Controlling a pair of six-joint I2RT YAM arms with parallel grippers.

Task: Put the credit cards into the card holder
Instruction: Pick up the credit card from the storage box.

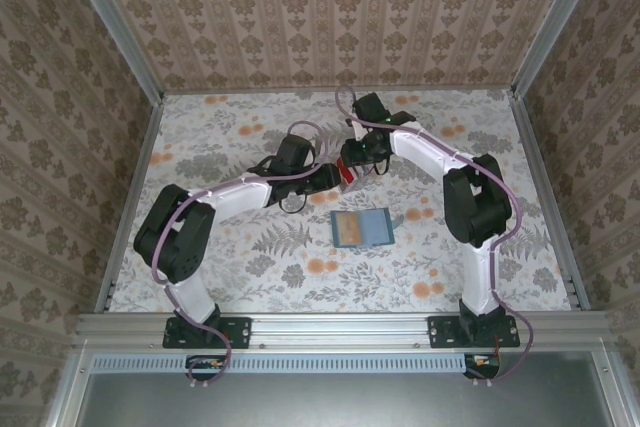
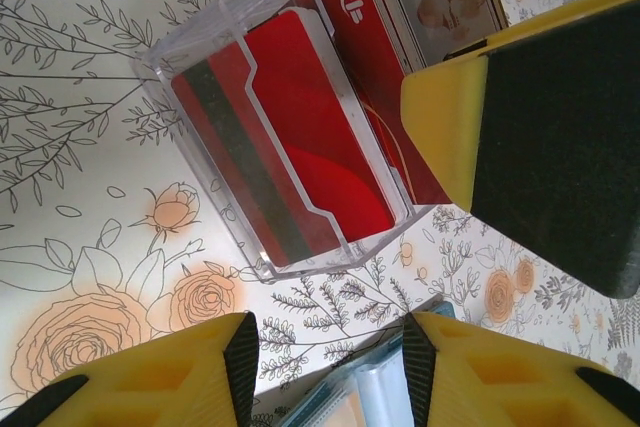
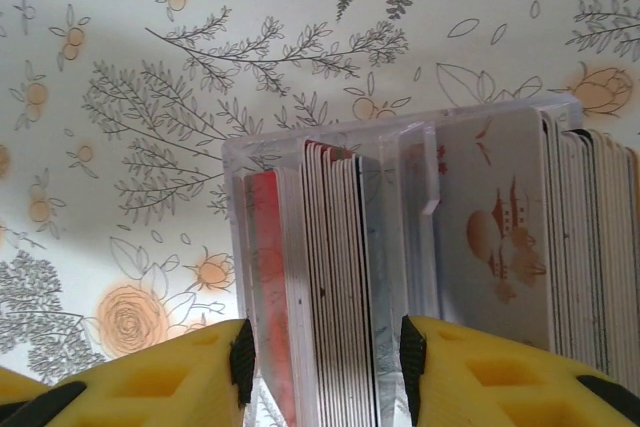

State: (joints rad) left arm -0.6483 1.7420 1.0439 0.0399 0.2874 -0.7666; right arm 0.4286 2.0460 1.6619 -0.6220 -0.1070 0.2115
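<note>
floral table (image 3: 120, 97): extraction step. your right gripper (image 3: 325, 372), jaws apart, straddles credit cards (image 3: 330, 247) in clear box (image 3: 400, 132); left gripper (image 2: 328, 352) parted, empty, alongside. next likely: pinch, lift.

Left arm (image 1: 240, 192) and right arm (image 1: 440, 157) bend inward, meeting mid-frame — left gripper (image 2: 330, 367) gapes, right gripper (image 3: 325, 367) fingers apart, grip unclear.
</note>
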